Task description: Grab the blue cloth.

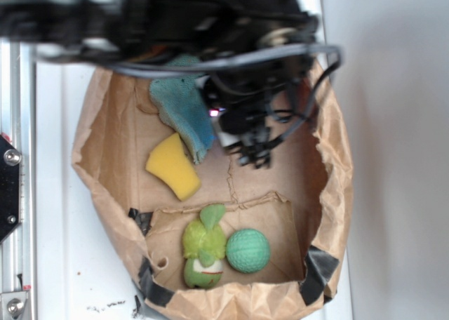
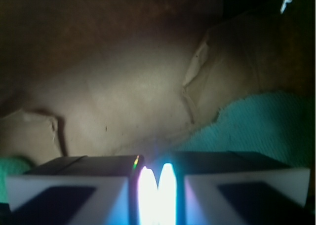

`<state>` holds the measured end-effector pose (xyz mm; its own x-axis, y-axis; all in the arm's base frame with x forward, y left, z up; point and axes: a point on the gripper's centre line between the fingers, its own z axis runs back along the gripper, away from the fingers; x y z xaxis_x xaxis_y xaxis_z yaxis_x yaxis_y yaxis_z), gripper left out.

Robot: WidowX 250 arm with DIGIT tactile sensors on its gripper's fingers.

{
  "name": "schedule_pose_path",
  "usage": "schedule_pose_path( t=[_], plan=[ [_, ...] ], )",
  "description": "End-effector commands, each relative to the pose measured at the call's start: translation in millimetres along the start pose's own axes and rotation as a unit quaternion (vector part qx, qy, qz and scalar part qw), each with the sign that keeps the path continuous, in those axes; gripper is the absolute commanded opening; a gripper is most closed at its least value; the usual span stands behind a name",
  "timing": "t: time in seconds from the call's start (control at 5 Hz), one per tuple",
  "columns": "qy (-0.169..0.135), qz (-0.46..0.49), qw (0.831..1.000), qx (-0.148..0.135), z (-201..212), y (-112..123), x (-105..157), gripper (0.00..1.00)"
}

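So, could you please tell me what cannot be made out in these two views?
- Exterior: the blurred arm covers the top of the blue cloth; the gripper is a dark smear, jaws unreadable.
- Wrist: glare between the pads hides any gap; the cloth's right side runs off frame.

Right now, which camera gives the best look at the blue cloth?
The exterior view. It shows the blue cloth inside the paper bag, above the yellow sponge, its upper part hidden by the arm. The wrist view shows only a dim teal patch to the right, too close to reveal its shape.
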<state>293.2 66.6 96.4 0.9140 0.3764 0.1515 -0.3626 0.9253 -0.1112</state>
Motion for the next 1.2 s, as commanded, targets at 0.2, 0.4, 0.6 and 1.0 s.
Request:
schedule_pose_path(
  t=[0.2, 0.4, 0.6, 1.0],
  plan=[
    [0.003, -0.017, 1.000, 0.015, -22, 24, -8, 1.00],
    [0.022, -0.021, 0.999, 0.029, -42, 19, -7, 1.00],
    [0.038, -0.025, 0.998, 0.036, -55, 14, -8, 1.00],
    [0.058, -0.041, 0.995, 0.066, -75, 12, -66, 1.00]
  ],
)
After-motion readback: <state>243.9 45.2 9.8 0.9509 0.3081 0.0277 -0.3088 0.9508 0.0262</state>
